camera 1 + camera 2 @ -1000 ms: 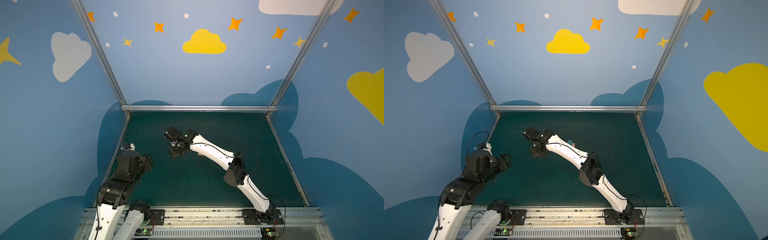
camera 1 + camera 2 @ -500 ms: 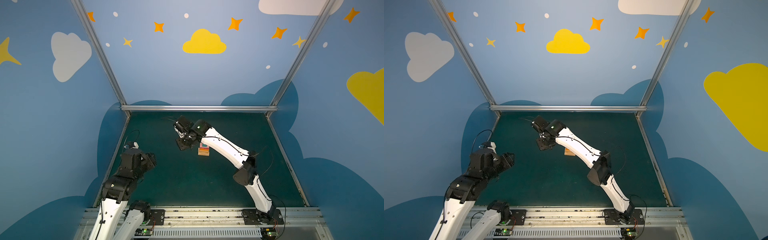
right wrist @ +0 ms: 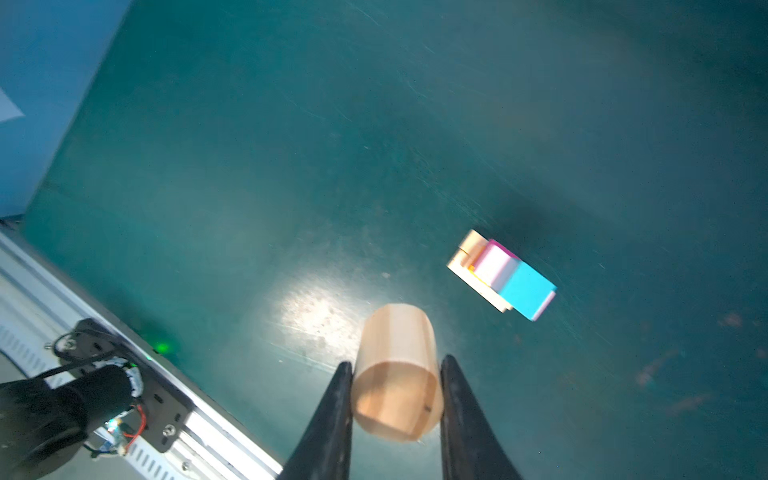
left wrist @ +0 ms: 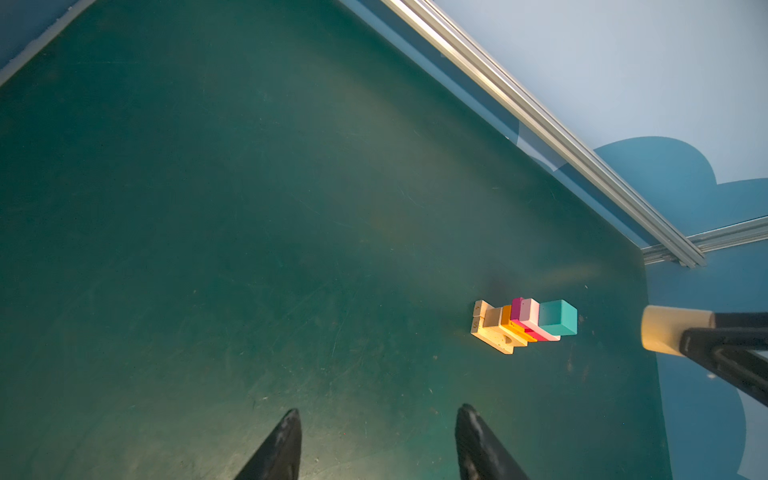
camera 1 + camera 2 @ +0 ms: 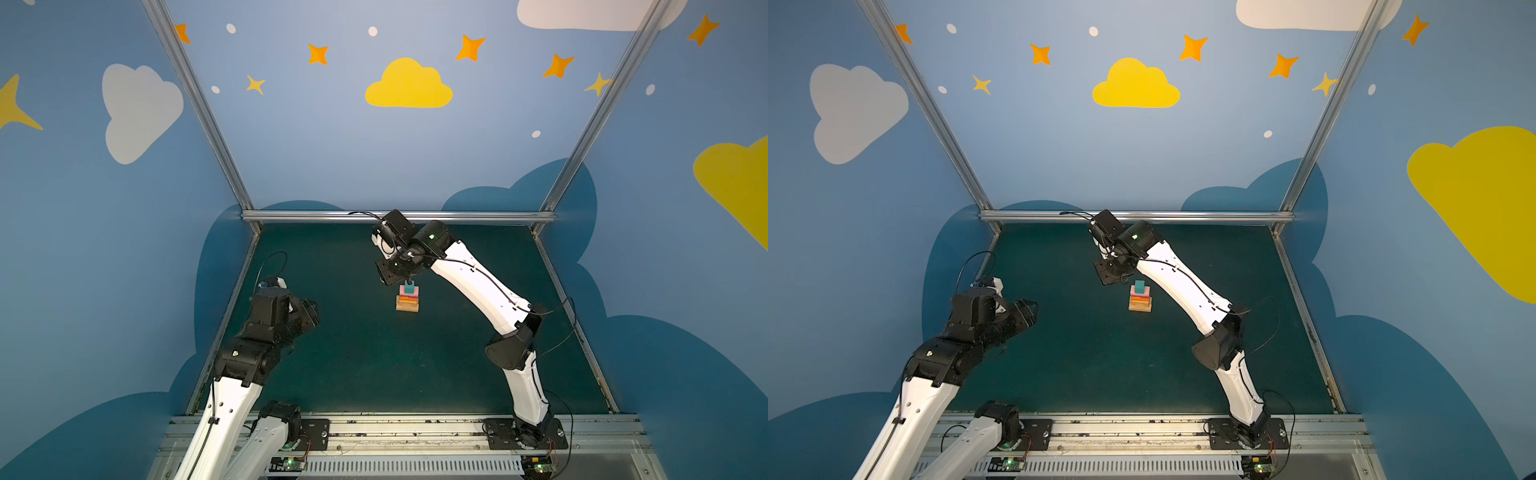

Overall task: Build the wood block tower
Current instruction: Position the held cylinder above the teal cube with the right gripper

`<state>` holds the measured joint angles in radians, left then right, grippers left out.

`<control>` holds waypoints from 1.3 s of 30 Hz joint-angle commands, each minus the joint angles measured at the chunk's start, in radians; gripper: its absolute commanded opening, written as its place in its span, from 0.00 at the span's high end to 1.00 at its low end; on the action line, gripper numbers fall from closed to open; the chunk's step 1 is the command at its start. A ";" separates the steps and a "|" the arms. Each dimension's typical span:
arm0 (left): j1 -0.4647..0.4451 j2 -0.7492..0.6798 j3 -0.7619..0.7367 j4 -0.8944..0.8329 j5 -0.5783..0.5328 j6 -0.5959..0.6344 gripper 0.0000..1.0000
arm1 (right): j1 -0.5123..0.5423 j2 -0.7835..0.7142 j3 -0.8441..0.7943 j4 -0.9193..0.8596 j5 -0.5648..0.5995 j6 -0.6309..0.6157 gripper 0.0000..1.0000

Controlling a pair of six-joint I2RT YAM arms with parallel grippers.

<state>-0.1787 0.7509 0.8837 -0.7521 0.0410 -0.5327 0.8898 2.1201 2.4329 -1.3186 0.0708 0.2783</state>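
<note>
right gripper point(image 3: 397, 362): clamps cylinder point(image 3: 395, 332) by curved sides, above tower point(image 5: 407, 298), apart | cylinder: likely light, stiff, slippery, roll-prone | left gripper point(image 4: 380, 409): spread, empty

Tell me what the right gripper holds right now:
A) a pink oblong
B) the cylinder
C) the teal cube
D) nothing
B: in the right wrist view the right gripper is closed on the cylinder, while the teal cube sits on top of the tower.
</note>
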 commanded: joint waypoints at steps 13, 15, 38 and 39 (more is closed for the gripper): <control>0.003 0.078 -0.018 0.066 0.036 0.023 0.41 | -0.061 0.025 0.023 -0.153 0.058 -0.092 1.00; 0.004 0.084 -0.020 0.066 0.036 0.027 0.42 | -0.069 0.037 0.023 -0.158 0.057 -0.091 1.00; 0.004 0.126 -0.030 0.079 0.020 0.045 0.41 | -0.144 0.121 0.029 -0.153 0.002 -0.091 1.00; 0.004 0.127 -0.031 0.079 0.020 0.047 0.41 | -0.144 0.123 0.030 -0.152 -0.002 -0.090 1.00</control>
<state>-0.1787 0.8806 0.8635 -0.6838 0.0700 -0.5053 0.7509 2.2238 2.4359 -1.4525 0.0864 0.1936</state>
